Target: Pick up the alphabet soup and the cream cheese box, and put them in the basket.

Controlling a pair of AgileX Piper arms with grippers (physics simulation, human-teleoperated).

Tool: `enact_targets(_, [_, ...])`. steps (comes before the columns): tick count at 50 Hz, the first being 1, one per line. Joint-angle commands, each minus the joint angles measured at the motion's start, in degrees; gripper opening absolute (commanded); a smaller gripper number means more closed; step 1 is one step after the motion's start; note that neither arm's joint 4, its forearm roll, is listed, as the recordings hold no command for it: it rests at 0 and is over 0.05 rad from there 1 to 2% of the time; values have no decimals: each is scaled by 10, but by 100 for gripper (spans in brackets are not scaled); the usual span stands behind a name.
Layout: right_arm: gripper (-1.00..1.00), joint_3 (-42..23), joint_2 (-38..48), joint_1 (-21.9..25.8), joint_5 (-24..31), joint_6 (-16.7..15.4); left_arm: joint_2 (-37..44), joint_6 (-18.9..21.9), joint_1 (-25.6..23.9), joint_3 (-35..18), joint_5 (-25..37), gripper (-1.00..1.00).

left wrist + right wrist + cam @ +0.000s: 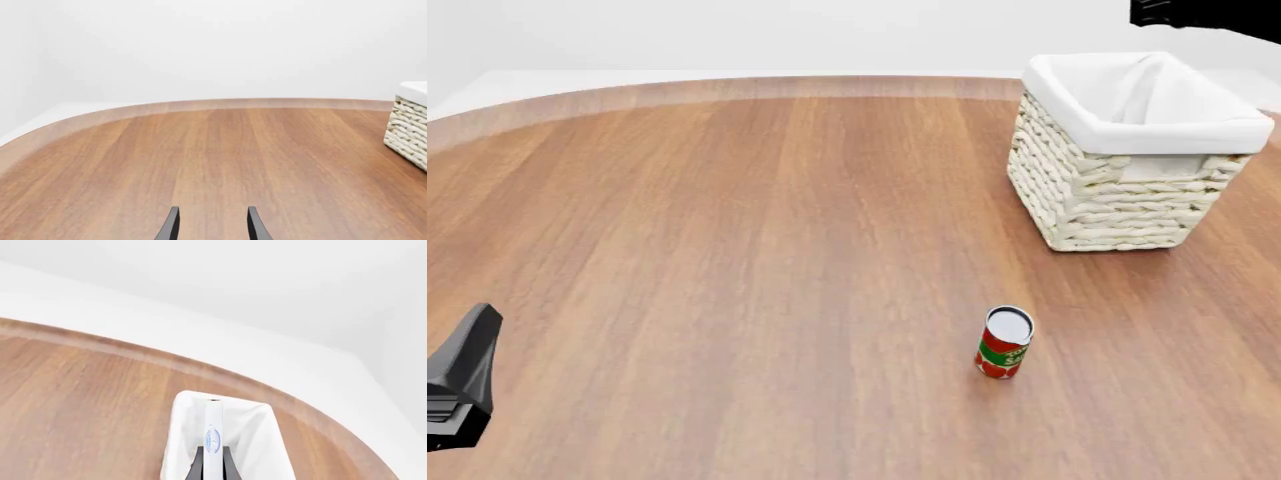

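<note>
In the right wrist view my right gripper [213,469] is shut on the cream cheese box [213,432], a thin white box seen edge-on with a blue mark. It hangs above the cloth-lined basket [175,440]. The front view shows the same woven basket [1094,205] at the far right, with only a dark part of the right arm [1214,14] above it. My left gripper [213,222] is open over bare wood, low at the near left in the front view [461,385]. The alphabet soup is the red and green can on the table.
A red and green labelled can [1004,343] stands upright on the table, nearer than the basket. The wooden table [721,250] has a curved far edge. A corner of the basket [408,127] shows in the left wrist view.
</note>
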Motion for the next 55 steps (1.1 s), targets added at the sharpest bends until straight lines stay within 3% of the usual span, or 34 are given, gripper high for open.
enact_targets(1, [-100, -42, 42, -22, 14, 7, 0, 0, 0, 0, 0, 100])
enact_targets(32, [-100, -168, 185, -53, 66, 0, 0, 0, 0, 0, 0, 100])
enact_targets(55, [-100, -220, 252, -62, 88, -11, 0, 0, 0, 0, 0, 100])
